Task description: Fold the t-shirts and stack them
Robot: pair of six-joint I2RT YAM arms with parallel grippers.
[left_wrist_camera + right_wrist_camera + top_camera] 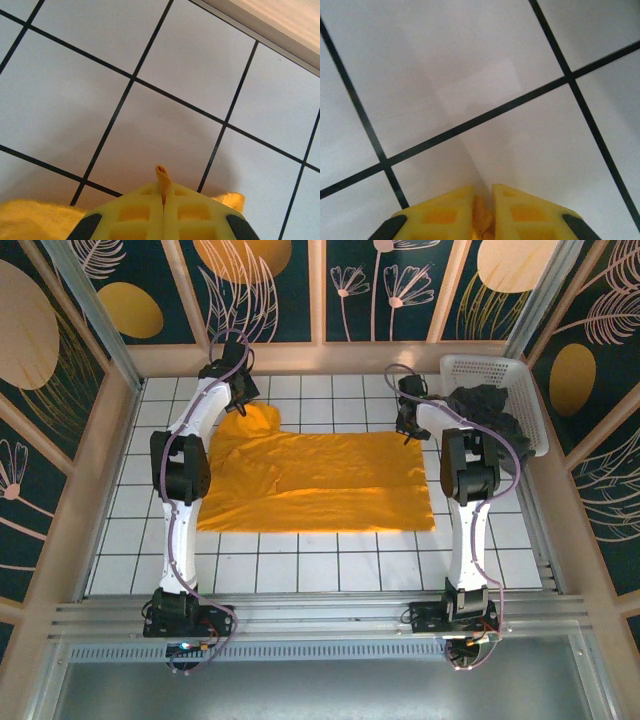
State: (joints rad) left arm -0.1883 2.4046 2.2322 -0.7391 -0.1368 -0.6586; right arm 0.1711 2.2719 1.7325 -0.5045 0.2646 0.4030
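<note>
left pincer (163,196) was clamped shut on a small tuft of the orange-yellow t-shirt (320,480), the cloth poking up between its yellow fingers (135,215) in the left wrist view. right pincer (483,210) was closed to a narrow slit, with a scrap of the same orange cloth caught in it. from above, the left pincer sat at the shirt's far left corner, by the sleeve, and the right pincer at its far right corner. the shirt lay spread nearly flat across the middle of the white tiled worktop (300,565), between the two arms, with creases on its left half. the dark charcoal t-shirt (485,405) lay crumpled in the white lattice basket (480,367) at the far right corner of the worktop.
</note>
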